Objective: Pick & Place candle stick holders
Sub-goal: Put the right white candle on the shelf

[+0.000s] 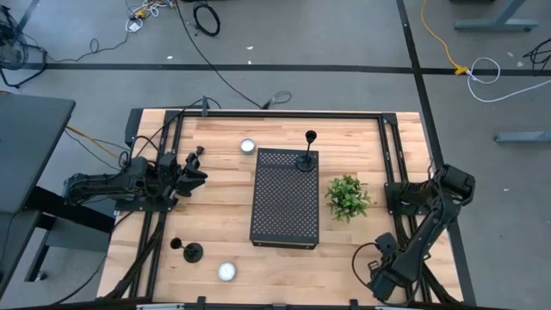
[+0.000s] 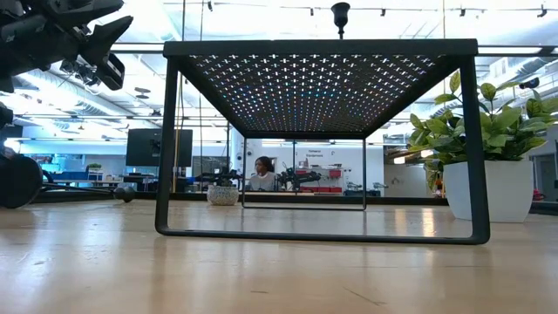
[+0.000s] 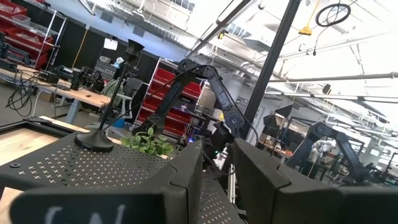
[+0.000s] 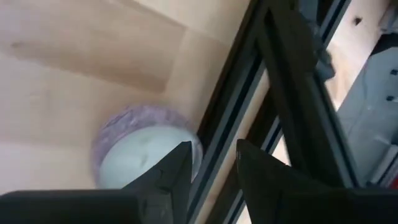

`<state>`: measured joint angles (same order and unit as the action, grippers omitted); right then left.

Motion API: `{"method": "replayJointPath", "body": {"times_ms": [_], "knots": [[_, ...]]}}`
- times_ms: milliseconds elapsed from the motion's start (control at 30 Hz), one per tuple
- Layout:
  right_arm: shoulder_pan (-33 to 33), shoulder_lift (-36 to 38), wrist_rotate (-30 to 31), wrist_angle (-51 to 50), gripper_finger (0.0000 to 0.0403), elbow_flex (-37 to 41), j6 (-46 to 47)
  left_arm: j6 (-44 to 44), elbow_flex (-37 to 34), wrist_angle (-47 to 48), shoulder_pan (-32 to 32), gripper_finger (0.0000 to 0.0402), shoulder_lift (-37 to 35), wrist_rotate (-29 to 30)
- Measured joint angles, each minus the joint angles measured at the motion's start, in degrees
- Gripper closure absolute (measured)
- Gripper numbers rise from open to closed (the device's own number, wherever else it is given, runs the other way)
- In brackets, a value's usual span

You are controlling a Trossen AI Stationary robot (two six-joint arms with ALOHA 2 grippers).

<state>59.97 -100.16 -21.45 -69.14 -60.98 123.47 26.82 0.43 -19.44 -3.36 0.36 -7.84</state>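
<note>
One black candle stick holder (image 1: 307, 158) stands by its round base on the far right corner of the black perforated stand (image 1: 284, 207). It also shows in the low view (image 2: 340, 14) and the left wrist view (image 3: 111, 99). A second holder (image 1: 189, 251) is on the table near the left front; I cannot tell whether it is upright. My left gripper (image 1: 196, 169) hangs in the air left of the stand, pointing toward it, open by a narrow gap and empty (image 3: 217, 168). A small dark piece (image 1: 199, 151) beside it cannot be made out. My right gripper (image 1: 379, 282) is moving at the near right corner, slightly open (image 4: 213, 162).
A green plant (image 1: 348, 197) in a white pot (image 2: 486, 187) stands right of the stand. White tea-light candles sit at the far side (image 1: 248, 145) and near edge (image 1: 226, 272); another (image 4: 143, 155) lies under my right gripper beside the black frame rail (image 4: 242, 93). A person sits far behind the table.
</note>
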Motion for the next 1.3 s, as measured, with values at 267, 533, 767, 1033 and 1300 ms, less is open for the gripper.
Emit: {"method": "replayJointPath", "body": {"times_ms": [267, 533, 767, 1033, 1300], "knots": [[-0.53, 0.0, -0.13, 5.8, 0.0318, 2.42, -3.91, 1.04, -0.01, 0.0, 0.0, 0.0307, 0.0, 0.0], [-0.64, 0.02, -0.19, 5.68, 0.0387, 3.31, -5.25, 1.04, -0.02, 0.02, 0.0, 0.0307, 0.0, 0.0], [-0.64, 0.04, -0.09, 5.86, 0.0391, 3.31, -4.99, 1.02, 0.0, 0.02, 0.0, 0.0307, 0.0, 0.0], [-0.64, 0.09, -0.15, 7.71, 0.0392, 3.31, -5.25, 1.0, -0.01, 0.02, 0.0, 0.0307, 0.0, 0.0], [-0.64, 0.09, -0.13, 8.46, 0.0398, 3.31, -5.45, 1.0, -0.02, 0.02, 0.0, 0.0307, 0.0, 0.0]]}}
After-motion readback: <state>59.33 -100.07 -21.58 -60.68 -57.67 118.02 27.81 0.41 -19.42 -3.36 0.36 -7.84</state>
